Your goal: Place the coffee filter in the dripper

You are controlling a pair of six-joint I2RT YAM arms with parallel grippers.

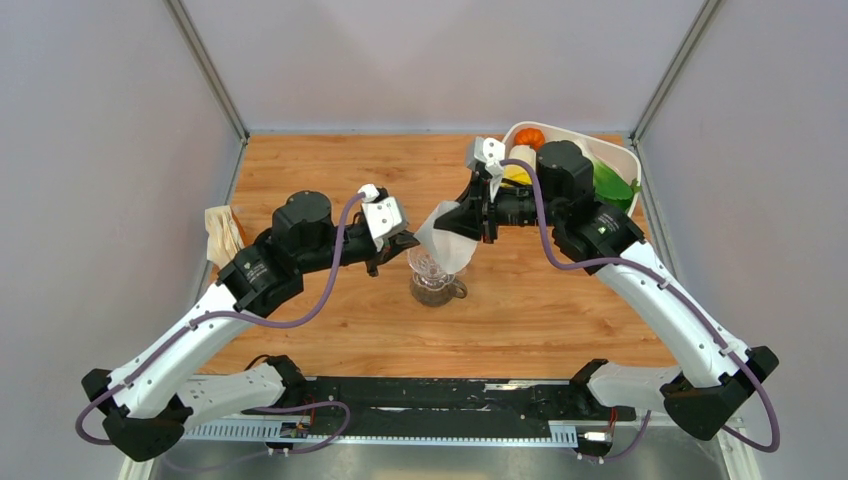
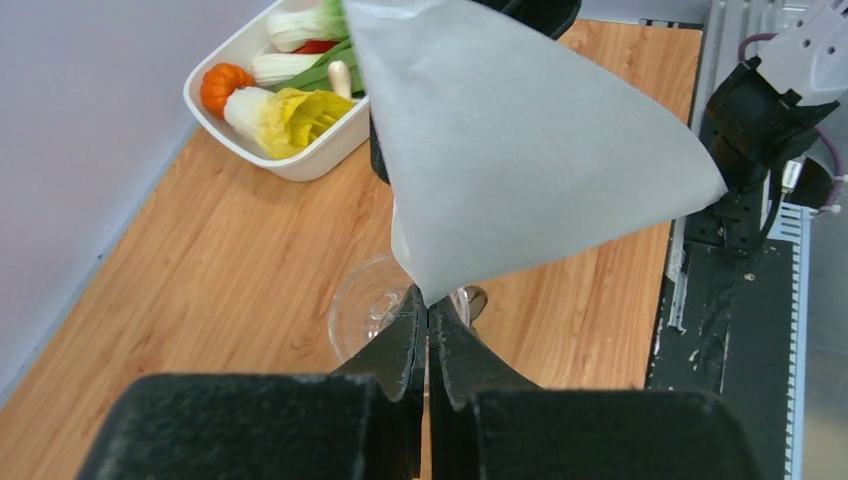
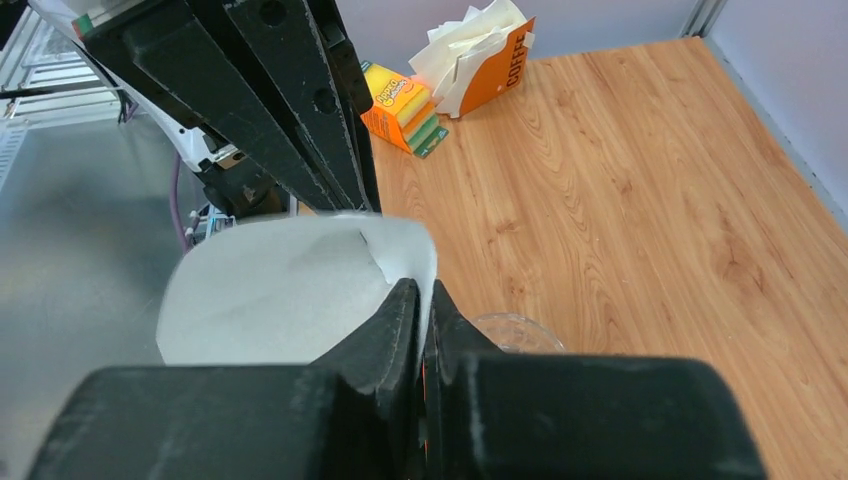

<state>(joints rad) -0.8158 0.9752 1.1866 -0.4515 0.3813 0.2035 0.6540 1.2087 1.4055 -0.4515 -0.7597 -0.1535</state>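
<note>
Hovering over the dripper [image 1: 428, 268] at mid-desk [image 1: 560, 320], the coffee filter [image 1: 447, 240] hangs between both inward-bent arms. Lowering it point-first looks like the next move. Left wrist: the left tool [image 2: 428, 305] is pinched tight on the paper's point. Right wrist: the right tool [image 3: 424, 300] is clamped on its upper edge.

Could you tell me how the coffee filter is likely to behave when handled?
Probably floppy: the coffee filter buckles where the right gripper pinches it. Likely very light, since edge pinches hold it above the dripper. Opposed pulling might tear it.
</note>
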